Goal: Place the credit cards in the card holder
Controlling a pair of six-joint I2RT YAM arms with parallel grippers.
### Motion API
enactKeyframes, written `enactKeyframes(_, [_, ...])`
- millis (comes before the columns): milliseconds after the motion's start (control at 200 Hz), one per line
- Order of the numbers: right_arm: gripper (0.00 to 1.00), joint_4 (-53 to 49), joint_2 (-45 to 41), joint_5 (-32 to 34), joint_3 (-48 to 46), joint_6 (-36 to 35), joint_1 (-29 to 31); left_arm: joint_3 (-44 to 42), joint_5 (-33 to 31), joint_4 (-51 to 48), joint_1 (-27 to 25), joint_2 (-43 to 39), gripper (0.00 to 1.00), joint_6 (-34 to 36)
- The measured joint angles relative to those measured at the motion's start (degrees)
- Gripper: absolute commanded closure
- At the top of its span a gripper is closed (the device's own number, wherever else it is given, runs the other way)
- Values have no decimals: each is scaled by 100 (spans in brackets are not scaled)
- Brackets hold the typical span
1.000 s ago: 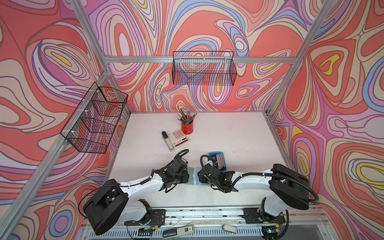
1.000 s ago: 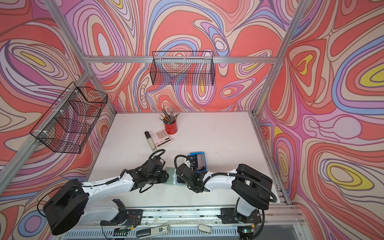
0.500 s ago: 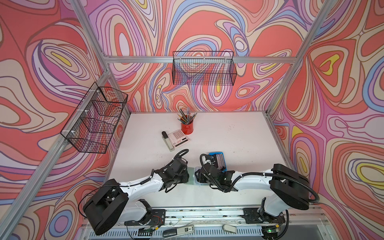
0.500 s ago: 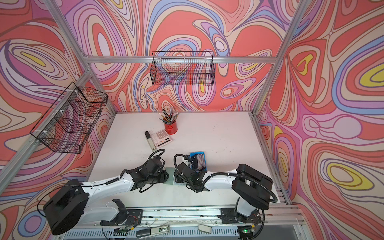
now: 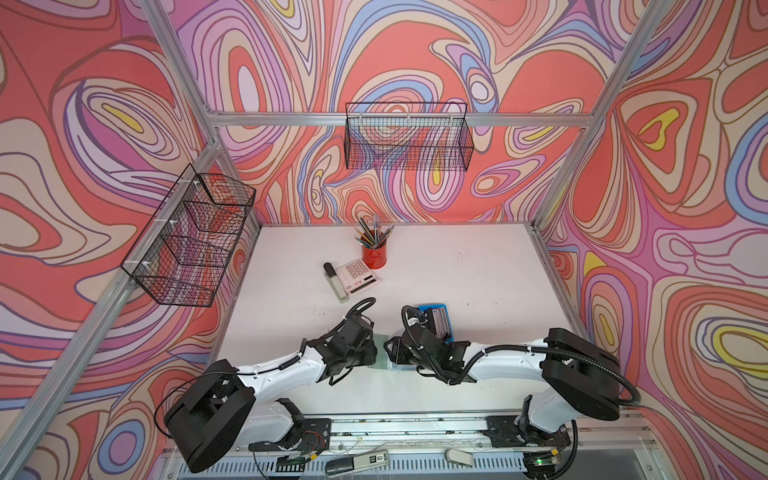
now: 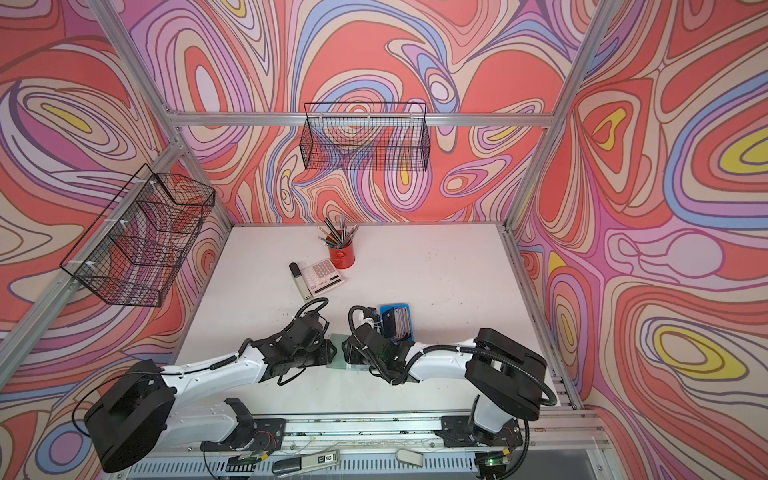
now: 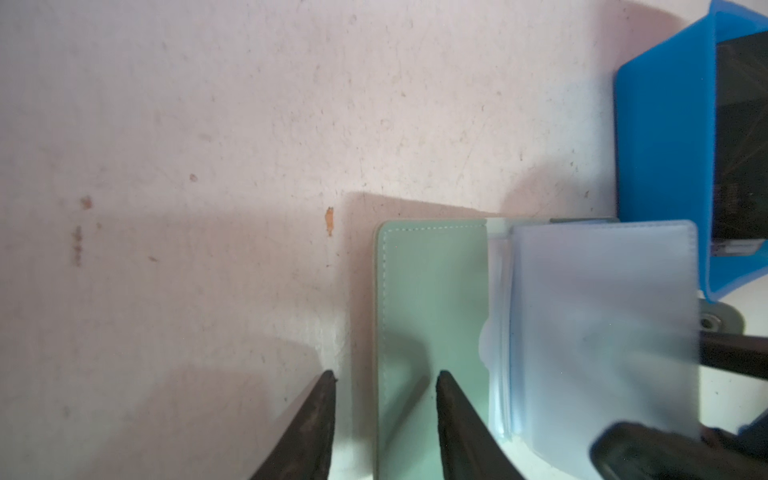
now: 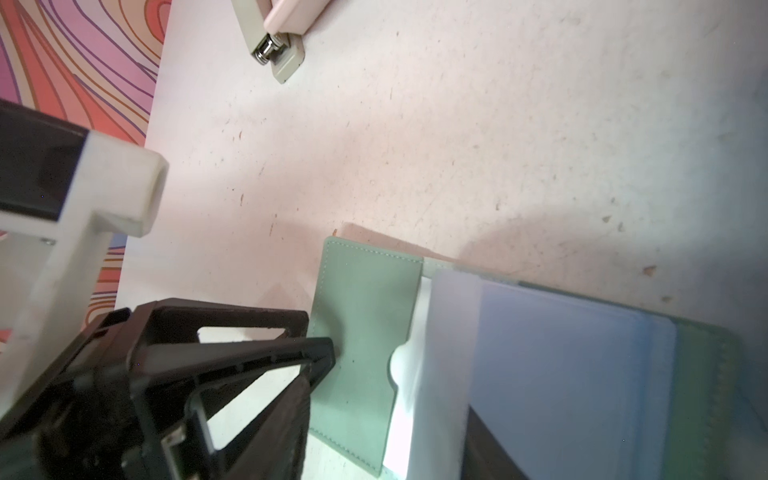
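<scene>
The sage-green card holder [image 5: 382, 362] lies open on the table between my two grippers, in both top views [image 6: 336, 358]. My left gripper [image 7: 385, 376] is open; one fingertip stands on the table, the other on the green cover [image 7: 432, 291]. Frosted clear sleeves [image 7: 602, 311] fan up from the holder. My right gripper [image 8: 388, 395] is open over the holder [image 8: 361, 316]. Through a sleeve [image 8: 552, 374] a dark shape shows; whether finger or card I cannot tell. The credit cards [image 5: 439, 323] stand in a blue tray [image 5: 432, 308] just behind the right gripper.
A red pencil cup [image 5: 374, 257], a calculator [image 5: 358, 275] and a beige stapler [image 5: 335, 281] sit behind the left arm. The stapler [image 8: 274, 50] also shows in the right wrist view. Wire baskets hang on the back wall [image 5: 409, 141] and the left wall [image 5: 191, 237].
The right gripper's jaws have widened a little and it has edged slightly left over the holder. The left arm has not moved.
</scene>
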Motion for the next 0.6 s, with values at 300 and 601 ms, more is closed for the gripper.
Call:
enactKeyframes(300, [48, 302, 35, -225, 0, -20, 0, -98, -33, -2, 33, -247, 57, -48])
enactKeyframes(601, [46, 708, 568, -562, 35, -13, 0, -199, -291, -339, 334, -918, 57, -125])
